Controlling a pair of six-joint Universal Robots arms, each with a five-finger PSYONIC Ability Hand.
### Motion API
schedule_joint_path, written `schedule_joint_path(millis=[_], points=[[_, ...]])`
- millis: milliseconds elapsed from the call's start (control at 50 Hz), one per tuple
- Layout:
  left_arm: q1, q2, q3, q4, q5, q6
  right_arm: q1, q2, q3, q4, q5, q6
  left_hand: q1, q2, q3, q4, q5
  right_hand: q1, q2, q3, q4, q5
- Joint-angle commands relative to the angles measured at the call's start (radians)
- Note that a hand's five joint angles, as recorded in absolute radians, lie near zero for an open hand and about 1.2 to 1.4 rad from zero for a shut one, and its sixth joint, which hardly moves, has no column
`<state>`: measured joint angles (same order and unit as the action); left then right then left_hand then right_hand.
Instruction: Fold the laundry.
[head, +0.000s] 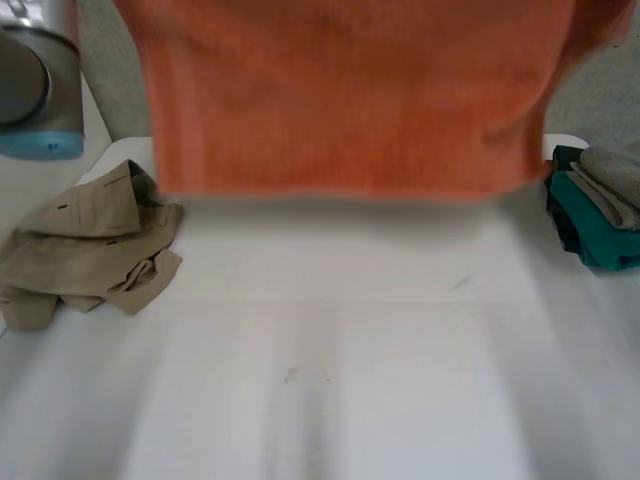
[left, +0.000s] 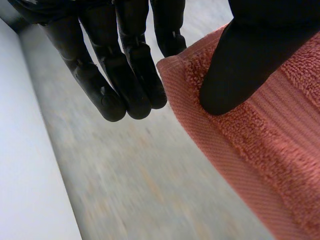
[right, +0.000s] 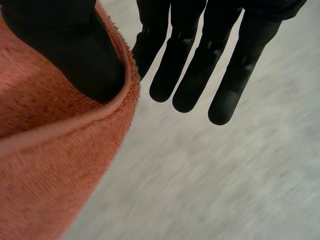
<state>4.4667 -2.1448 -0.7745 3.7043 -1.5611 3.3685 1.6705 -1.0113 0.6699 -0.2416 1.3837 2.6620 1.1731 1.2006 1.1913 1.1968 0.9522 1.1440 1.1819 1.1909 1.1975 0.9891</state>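
Left robot hand (left: 250, 55) pinches a top corner of the orange towel (head: 350, 100): thumb on the face, one finger apparently behind the hem, the rest straight and free. Right robot hand (right: 75, 45) has the same pinch on the other top corner. Towel hangs spread in the air above the far side of the worktop (head: 350, 330). My read: lower both corners level and together, and lay it flat in the bare middle, between the khaki garment (head: 85, 250) and the green pile (head: 595, 225). Pinches look shallow, so a jerk could slip a corner.
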Motion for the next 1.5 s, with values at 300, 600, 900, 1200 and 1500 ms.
schedule_joint_path(millis=[300, 600, 900, 1200, 1500], points=[[0.080, 0.095, -0.606, 0.039, 0.064, -0.072, -0.049, -0.001, 0.427, 0.105, -0.147, 0.050, 0.223, 0.196, 0.205, 0.199, 0.270, 0.252, 0.214, 0.205, 0.199, 0.233], [0.151, 0.091, -0.910, 0.131, 0.182, -0.051, -0.058, 0.096, 0.643, 0.182, -0.105, -0.016, 0.223, 0.196, 0.205, 0.199, 0.270, -0.080, -0.117, -0.126, -0.133, -0.099], [0.158, 0.175, -0.934, -0.059, 0.182, -0.021, -0.107, 0.120, 0.622, 0.294, 0.006, 0.076, 0.223, 0.196, 0.205, 0.199, 0.270, -0.236, -0.273, -0.282, -0.289, -0.255], [0.178, 0.316, -1.048, -0.222, 0.208, 0.055, -0.215, 0.016, 0.697, 0.547, -0.215, -0.046, 0.223, 0.196, 0.205, 0.199, 0.270, 0.252, 0.214, 0.205, 0.199, 0.233], [0.339, 0.606, -1.172, -0.888, 0.361, 0.483, -0.434, -0.193, 0.852, 1.165, -0.123, -0.809, 0.223, 0.196, 0.205, 0.199, 0.270, 0.252, 0.214, 0.205, 0.199, 0.233]])
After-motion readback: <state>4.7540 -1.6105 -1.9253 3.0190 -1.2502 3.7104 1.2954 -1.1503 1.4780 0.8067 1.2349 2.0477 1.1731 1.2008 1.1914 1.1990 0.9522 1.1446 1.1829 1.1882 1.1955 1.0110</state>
